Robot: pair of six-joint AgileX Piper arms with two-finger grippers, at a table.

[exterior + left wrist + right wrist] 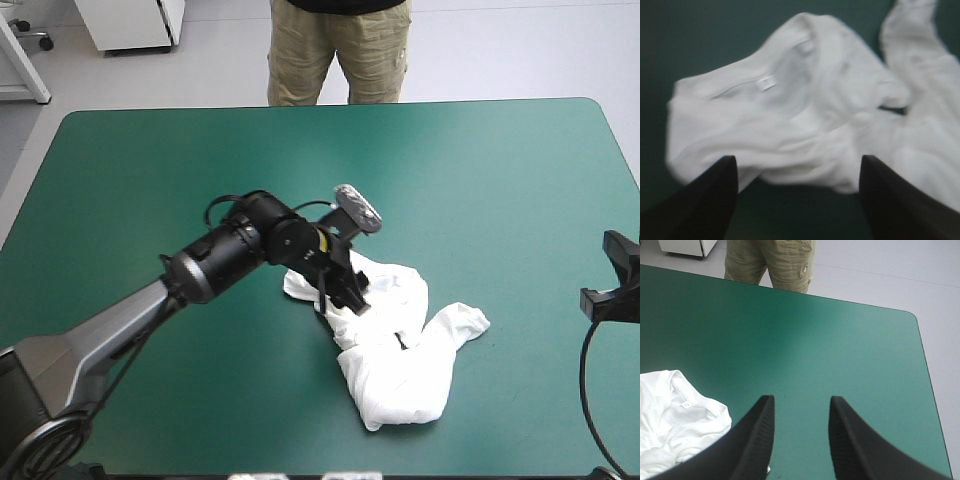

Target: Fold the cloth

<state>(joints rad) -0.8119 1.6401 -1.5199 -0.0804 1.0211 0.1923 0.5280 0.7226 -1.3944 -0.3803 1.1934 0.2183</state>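
The white T-shirt (400, 350) lies in a crumpled heap on the teal-green cover, near the table's front and right of its middle. My left gripper (345, 290) hovers over the heap's left end, fingers pointing down. In the left wrist view the left gripper (797, 160) is open, its black fingers wide apart, with the shirt's collar and label (765, 82) just ahead of them. My right gripper (802, 399) is open over bare cover with nothing between its fingers, and the T-shirt (675, 415) lies off to its side. The right arm (612, 290) stays at the table's right edge.
Ahead of the right gripper, the teal-green cover (840, 350) runs to the table's rounded far right corner (910, 315). One sleeve (465, 322) of the shirt sticks out toward the right arm.
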